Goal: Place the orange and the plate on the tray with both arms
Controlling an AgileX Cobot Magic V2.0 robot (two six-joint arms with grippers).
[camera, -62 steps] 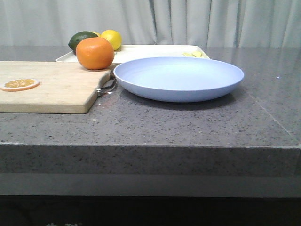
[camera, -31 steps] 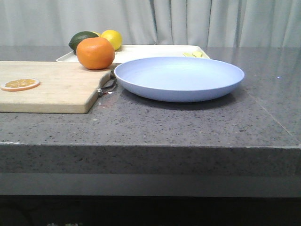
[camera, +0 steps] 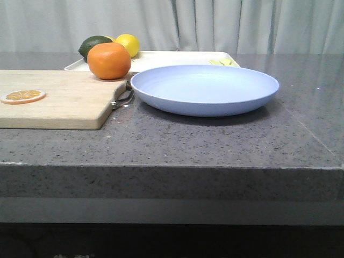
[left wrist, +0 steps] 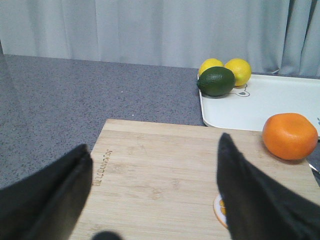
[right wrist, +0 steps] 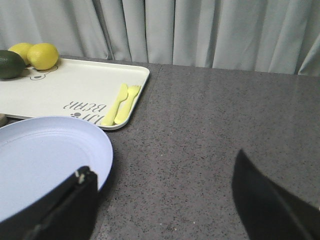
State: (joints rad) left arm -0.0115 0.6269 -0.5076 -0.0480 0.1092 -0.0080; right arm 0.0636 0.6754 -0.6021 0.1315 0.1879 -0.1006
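Both tools, left (left wrist: 152,200) and right (right wrist: 165,200), gape wide and empty; the round glossy orange (camera: 109,61) sits on the light wooden board (camera: 59,99) beside the pale blue plate (camera: 204,89).

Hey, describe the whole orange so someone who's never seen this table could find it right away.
Start at the light wooden cutting board on the left of the counter. At its far right corner, just left of the blue plate, sits the orange. It is the only bright orange round fruit, larger than the lemons and dark green lime on the tray behind it, and unlike the flat orange slice.
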